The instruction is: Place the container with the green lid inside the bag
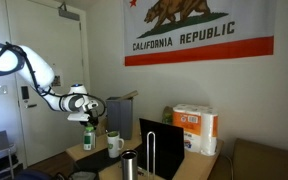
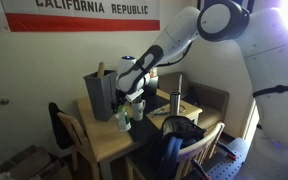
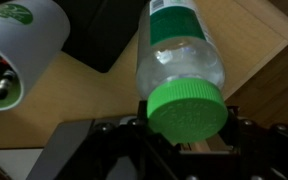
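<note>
In an exterior view, grips the container with the green lid [image 1: 87, 139] in gripper [image 1: 87, 122], beside white mug [image 1: 114, 144]. In an exterior view, sits near grey bag [image 2: 99, 92], not inside. In wrist view, shows jaws closed snugly on green cap [image 3: 187, 108]; grasp seemingly done, carry and drop left

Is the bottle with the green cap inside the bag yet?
No, the bottle is over the table, its cap in the hand.

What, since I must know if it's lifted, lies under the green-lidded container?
The gripper grips the container with the green lid by its cap; wooden table shows around it. The spot directly beneath its base is covered by the bottle itself.
</note>
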Robot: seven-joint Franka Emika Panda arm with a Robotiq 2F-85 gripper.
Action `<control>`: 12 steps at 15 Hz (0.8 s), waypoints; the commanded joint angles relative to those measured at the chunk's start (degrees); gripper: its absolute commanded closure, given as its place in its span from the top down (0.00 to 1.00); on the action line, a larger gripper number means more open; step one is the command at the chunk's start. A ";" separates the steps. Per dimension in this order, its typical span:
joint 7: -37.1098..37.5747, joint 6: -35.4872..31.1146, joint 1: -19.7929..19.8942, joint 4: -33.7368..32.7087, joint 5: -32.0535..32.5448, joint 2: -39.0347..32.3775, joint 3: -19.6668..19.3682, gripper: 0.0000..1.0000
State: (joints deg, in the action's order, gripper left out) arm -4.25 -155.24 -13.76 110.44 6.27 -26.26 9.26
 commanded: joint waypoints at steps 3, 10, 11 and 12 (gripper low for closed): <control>1.18 11.98 2.46 4.46 -3.33 9.64 0.40 0.40; 11.26 14.91 3.94 20.12 -0.97 22.53 -3.99 0.40; 12.93 14.61 4.42 22.90 -0.34 24.55 -4.63 0.40; 14.14 14.77 5.02 25.14 -0.10 26.49 -5.04 0.40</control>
State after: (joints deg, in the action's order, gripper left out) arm 5.27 -140.75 -10.03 126.88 4.51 -7.86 5.20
